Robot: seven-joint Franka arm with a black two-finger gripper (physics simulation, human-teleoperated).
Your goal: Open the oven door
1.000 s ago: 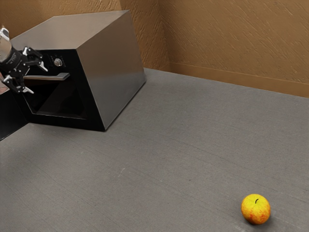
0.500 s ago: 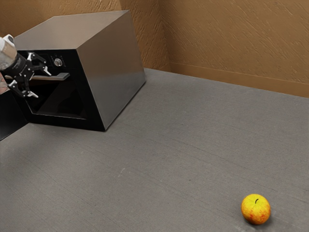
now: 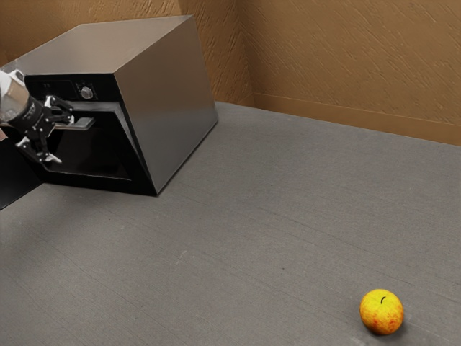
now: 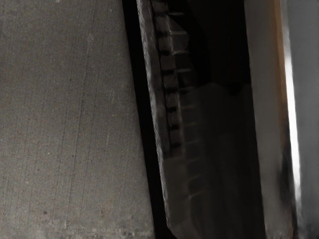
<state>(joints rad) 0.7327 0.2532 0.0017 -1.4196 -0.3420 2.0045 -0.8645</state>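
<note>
My gripper [image 3: 59, 138] is at the front of the oven [image 3: 162, 101], its two fingers spread apart, one above and one below the level of the door handle [image 3: 84, 124]. The oven door [image 3: 90, 155] stands slightly ajar, its top edge tipped outward from the frame below the control knob. Part of the handle is hidden behind the gripper. In the wrist view, the dark door glass [image 4: 219, 149] lies under my hand, beside a long bright-edged metal bar [image 4: 294, 129] that looks like the handle.
A yellow-red apple [image 3: 382, 312] sits on the grey table [image 3: 252, 216], far from the oven toward the exterior view's lower right. Brown textured walls [image 3: 346, 65] rise behind the table. A black panel [image 3: 14, 173] stands at the exterior view's left edge.
My gripper has moved down and slightly toward the exterior view's right. The door's top edge has swung outward, and its handle sits a little lower and farther from the oven's front.
</note>
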